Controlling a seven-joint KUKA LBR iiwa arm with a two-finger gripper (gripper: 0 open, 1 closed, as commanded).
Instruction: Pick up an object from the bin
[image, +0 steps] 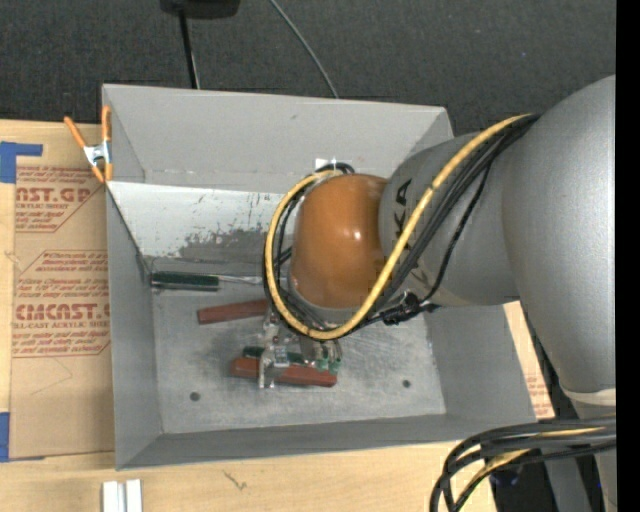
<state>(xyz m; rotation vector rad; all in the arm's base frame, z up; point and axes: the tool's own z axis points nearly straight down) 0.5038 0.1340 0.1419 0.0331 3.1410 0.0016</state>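
Note:
My gripper (268, 368) reaches down under the orange cover to the middle of the bin floor. Its metal fingertips stand right at a reddish-brown stick-shaped thing (300, 375) with dark green bits, lying flat across the floor; the fingers appear to straddle it. Just above and to the left lies a second reddish-brown flat stick (230, 313). Further up left, against the back wall's foot, rests a screwdriver with a dark green handle (185, 282) and a thin metal shaft.
The arm and its orange cover with looped cables hang over the bin's right half and hide what lies beneath. Sloped grey walls close in the floor on all sides.

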